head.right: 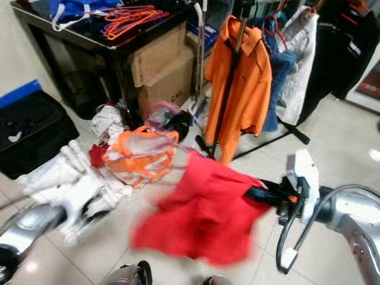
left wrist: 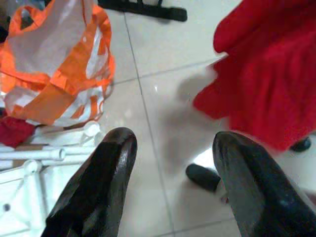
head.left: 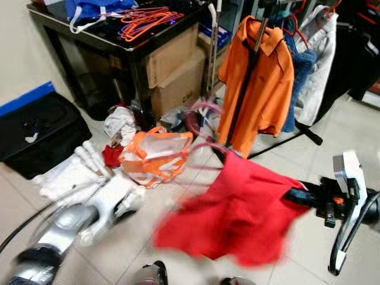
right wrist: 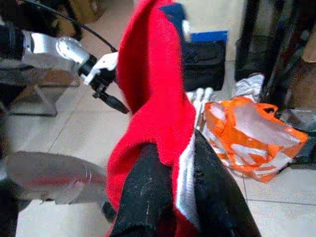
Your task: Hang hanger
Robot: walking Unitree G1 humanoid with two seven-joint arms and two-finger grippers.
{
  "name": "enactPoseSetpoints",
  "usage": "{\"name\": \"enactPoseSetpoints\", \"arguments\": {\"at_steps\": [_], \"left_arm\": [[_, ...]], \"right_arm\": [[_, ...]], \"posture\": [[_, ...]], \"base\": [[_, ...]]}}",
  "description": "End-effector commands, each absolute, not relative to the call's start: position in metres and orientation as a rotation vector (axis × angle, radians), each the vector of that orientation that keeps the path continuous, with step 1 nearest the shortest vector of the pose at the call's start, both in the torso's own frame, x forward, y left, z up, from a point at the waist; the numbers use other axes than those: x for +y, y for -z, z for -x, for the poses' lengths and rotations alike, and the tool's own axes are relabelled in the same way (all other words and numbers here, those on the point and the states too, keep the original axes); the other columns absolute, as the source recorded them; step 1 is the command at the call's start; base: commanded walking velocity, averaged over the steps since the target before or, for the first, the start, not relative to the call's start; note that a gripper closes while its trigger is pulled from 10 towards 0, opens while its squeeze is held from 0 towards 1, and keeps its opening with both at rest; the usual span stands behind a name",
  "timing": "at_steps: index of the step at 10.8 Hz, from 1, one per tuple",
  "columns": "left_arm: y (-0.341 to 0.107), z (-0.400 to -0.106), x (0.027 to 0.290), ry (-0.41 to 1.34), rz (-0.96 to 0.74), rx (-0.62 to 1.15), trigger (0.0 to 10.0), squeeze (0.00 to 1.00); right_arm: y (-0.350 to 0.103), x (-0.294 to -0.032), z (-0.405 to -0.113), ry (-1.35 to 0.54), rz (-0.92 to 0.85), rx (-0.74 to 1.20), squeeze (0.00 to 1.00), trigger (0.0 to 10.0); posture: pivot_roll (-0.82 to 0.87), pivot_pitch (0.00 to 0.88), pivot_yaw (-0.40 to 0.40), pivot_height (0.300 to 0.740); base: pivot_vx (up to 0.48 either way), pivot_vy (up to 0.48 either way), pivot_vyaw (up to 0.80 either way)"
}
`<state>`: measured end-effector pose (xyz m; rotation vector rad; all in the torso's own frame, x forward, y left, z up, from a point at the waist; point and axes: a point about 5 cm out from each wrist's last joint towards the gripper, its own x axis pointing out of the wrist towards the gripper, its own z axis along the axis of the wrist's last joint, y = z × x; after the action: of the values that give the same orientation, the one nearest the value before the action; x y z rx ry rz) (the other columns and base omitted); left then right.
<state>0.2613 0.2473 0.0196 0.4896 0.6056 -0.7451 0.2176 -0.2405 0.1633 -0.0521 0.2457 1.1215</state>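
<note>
A red garment [head.left: 237, 211] hangs low over the tiled floor, blurred by motion. A faint pink hanger [head.left: 205, 147] shows at its upper edge. My right gripper [head.left: 306, 199] is shut on the garment's right side, and in the right wrist view its black fingers [right wrist: 148, 197] pinch red cloth with a white strip. My left gripper [left wrist: 170, 143] is open with nothing between its fingers, down at the left beside the garment. Behind stands a clothes rack pole [head.left: 246, 77] carrying an orange shirt [head.left: 264, 83] and other clothes.
An orange-and-clear bag [head.left: 157, 155], a white plastic frame [head.left: 71, 175] and loose cloths lie on the floor at left. A black case [head.left: 41, 133] sits by the wall. Cardboard boxes [head.left: 175, 71] stand under a black table [head.left: 119, 41] holding orange hangers [head.left: 145, 21].
</note>
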Motion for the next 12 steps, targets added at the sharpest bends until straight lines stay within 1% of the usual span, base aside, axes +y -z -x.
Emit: {"name": "enactPoseSetpoints", "arguments": {"at_steps": [1, 2, 3, 5, 7, 8, 9, 10, 11, 12], "left_arm": [[-0.025, -0.263, 0.248, 0.769, -0.502, 0.57, 10.0, 0.0], [-0.027, -0.263, 0.249, 0.774, -0.491, 0.559, 10.0, 0.0], [-0.04, -0.274, 0.258, 0.73, -0.339, 0.516, 10.0, 0.0], [-0.042, -0.277, 0.264, 0.664, -0.184, 0.499, 10.0, 0.0], [-0.036, -0.28, 0.263, 0.517, 0.135, 0.461, 10.0, 0.0], [-0.036, -0.283, 0.259, 0.472, 0.297, 0.437, 10.0, 0.0], [-0.036, -0.285, 0.257, 0.459, 0.388, 0.439, 10.0, 0.0], [-0.037, -0.289, 0.253, 0.443, 0.502, 0.443, 10.0, 0.0], [-0.041, -0.296, 0.245, 0.446, 0.581, 0.452, 10.0, 0.0], [-0.04, -0.302, 0.232, 0.442, 0.64, 0.526, 10.0, 0.0]], "right_arm": [[-0.174, -0.24, -0.218, -1.167, 0.102, 0.201, 0.0, 0.0], [-0.175, -0.241, -0.217, -1.176, 0.108, 0.202, 0.0, 0.0], [-0.181, -0.243, -0.221, -1.199, 0.122, 0.184, 0.0, 0.0], [-0.187, -0.241, -0.226, -1.191, 0.087, 0.146, 0.0, 0.0], [-0.197, -0.234, -0.235, -1.126, -0.06, 0.032, 0.0, 0.0], [-0.191, -0.231, -0.234, -1.118, -0.138, 0.075, 0.0, 0.0], [-0.188, -0.229, -0.232, -1.138, -0.173, 0.099, 0.0, 0.0], [-0.185, -0.226, -0.228, -1.175, -0.153, 0.12, 0.0, 0.0], [-0.179, -0.225, -0.223, -1.204, -0.133, 0.163, 0.0, 0.0], [-0.18, -0.223, -0.221, -1.224, -0.129, 0.17, 0.0, 0.0]], "posture": [[-0.18, 0.124, 0.025, 0.74], [-0.18, 0.124, 0.024, 0.74], [-0.18, 0.128, 0.007, 0.74], [-0.18, 0.126, 0.001, 0.74], [-0.18, 0.119, 0.007, 0.74], [-0.17, 0.117, 0.012, 0.74], [-0.17, 0.118, 0.015, 0.74], [-0.18, 0.116, 0.017, 0.74], [-0.18, 0.115, 0.018, 0.74], [-0.18, 0.113, 0.019, 0.74]], "base": [[0.0, 0.0, 0.0], [0.0, 0.0, 0.0], [0.0, 0.0, 0.0], [0.0, 0.0, 0.0], [0.0, 0.0, 0.0], [0.0, 0.0, 0.0], [0.0, 0.0, 0.0], [0.0, 0.0, 0.0], [0.0, 0.0, 0.0], [0.0, 0.0, 0.0]]}}
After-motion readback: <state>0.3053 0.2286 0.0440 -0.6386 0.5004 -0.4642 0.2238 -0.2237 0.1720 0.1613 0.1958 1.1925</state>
